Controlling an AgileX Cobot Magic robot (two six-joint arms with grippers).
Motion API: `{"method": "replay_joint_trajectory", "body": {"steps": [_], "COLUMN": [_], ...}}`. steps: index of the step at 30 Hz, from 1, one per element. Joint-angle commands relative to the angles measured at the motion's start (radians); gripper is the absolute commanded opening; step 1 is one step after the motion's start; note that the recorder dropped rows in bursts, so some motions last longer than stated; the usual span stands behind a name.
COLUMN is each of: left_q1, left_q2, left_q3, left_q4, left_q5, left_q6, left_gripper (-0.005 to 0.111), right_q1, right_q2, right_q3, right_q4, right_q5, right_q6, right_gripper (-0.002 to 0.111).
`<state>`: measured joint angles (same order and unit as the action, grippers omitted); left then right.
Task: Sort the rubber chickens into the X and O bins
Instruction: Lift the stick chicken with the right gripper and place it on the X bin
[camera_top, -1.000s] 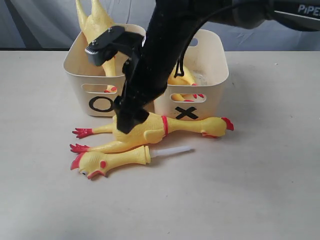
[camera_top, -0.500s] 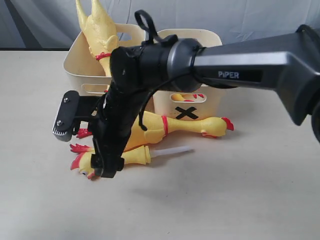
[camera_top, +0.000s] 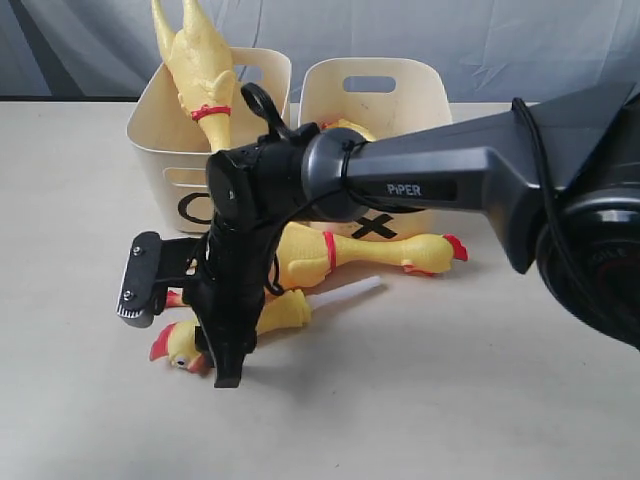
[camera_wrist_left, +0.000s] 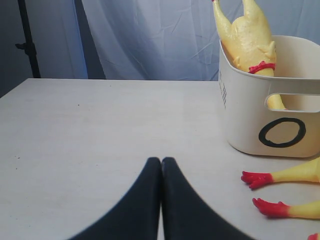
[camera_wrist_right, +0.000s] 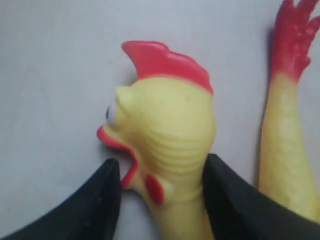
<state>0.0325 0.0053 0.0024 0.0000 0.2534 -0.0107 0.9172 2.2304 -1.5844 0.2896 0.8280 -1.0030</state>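
Right gripper (camera_wrist_right: 160, 165) straddling the head-and-neck piece (camera_wrist_right: 165, 115), not yet clamped

Its jaws stand apart on either side of the head, which lies on the table (camera_top: 520, 400) in front of the O bin (camera_top: 160, 150), well short of the X bin (camera_top: 420, 110). The left gripper (camera_wrist_left: 161, 161) is pressed closed on nothing. We judge two risks: soft rubber squeezing out of a grip this near the head, with the white tube (camera_top: 345, 292) drooping, and the whole chicken (camera_top: 340, 252) getting its leg (camera_wrist_right: 282, 150), just beside one finger, pinched too

A pale beige table (camera_top: 520, 400) meets a wrinkled blue-grey curtain (camera_top: 500, 40), a black stand (camera_wrist_left: 25, 45) beside the cloth.
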Motion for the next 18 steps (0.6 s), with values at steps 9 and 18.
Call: {"method": "replay_joint_trajectory", "body": {"steps": [9, 18], "left_q1": [-0.004, -0.004], "left_q2": [-0.005, -0.005], "left_q3": [-0.002, -0.002], "left_q4": [0.0, 0.0], "left_q5": [-0.013, -0.013], "left_q6": [-0.004, -0.004], "left_gripper": [0.0, 0.0], "right_q1": [0.037, 0.037], "right_q2": [-0.367, -0.541], "right_q3": [0.01, 0.01], "right_q4": [-0.079, -0.458], "right_q5": [0.191, 0.022], "right_q6": [0.099, 0.212], "right_gripper": [-0.001, -0.001]}}
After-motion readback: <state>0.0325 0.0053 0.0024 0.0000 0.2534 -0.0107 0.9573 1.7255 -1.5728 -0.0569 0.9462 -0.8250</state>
